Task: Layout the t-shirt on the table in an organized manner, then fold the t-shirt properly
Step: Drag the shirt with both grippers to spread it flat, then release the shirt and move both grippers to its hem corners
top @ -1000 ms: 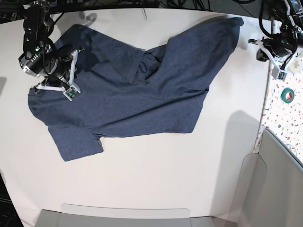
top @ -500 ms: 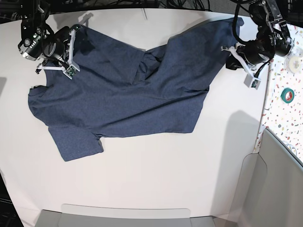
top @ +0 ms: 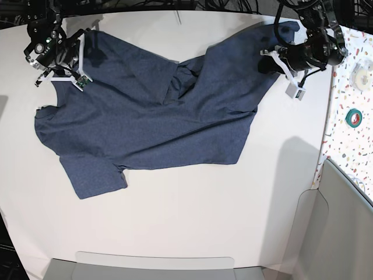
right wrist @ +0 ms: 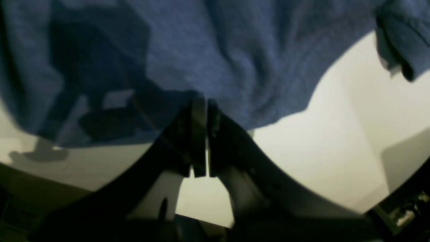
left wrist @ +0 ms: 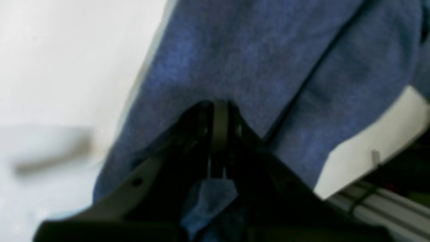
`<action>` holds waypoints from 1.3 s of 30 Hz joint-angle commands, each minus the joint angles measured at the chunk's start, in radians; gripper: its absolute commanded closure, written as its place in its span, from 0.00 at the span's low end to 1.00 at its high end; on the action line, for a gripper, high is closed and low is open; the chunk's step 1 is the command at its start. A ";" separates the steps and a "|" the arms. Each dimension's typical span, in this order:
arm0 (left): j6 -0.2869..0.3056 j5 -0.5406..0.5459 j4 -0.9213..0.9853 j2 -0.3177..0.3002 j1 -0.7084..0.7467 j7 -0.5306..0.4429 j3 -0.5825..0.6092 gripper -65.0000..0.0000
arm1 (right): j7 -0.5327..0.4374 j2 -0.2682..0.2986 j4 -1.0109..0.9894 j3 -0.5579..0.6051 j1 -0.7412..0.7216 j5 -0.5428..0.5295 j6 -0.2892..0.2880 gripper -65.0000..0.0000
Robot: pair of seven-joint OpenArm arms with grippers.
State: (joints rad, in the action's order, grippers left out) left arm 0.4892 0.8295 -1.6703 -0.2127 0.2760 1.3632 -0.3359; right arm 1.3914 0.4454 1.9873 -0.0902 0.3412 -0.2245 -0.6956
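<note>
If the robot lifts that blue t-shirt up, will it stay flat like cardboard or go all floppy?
Probably floppy. The t-shirt already lies in soft wrinkles and folds on the table, so it would likely sag and droop. It looks thin, so probably light. It may bunch where the left gripper and right gripper pinch it.

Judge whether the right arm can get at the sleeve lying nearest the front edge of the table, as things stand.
Probably, but not at once. The right gripper is shut on the t-shirt at the far corner. Nothing lies over the sleeve or on the table between them.
</note>
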 commanded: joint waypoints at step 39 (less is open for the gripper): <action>-0.014 -0.105 -0.124 -0.164 -0.160 -0.014 -0.015 0.91 | 0.005 0.221 -0.001 -0.320 -0.176 0.012 -0.003 1.00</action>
State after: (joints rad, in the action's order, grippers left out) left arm 0.4728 0.7193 -1.7790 -0.3611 0.1226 1.3575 -0.3424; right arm 1.3960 0.6418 1.9694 -0.3935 0.1795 -0.2276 -0.6949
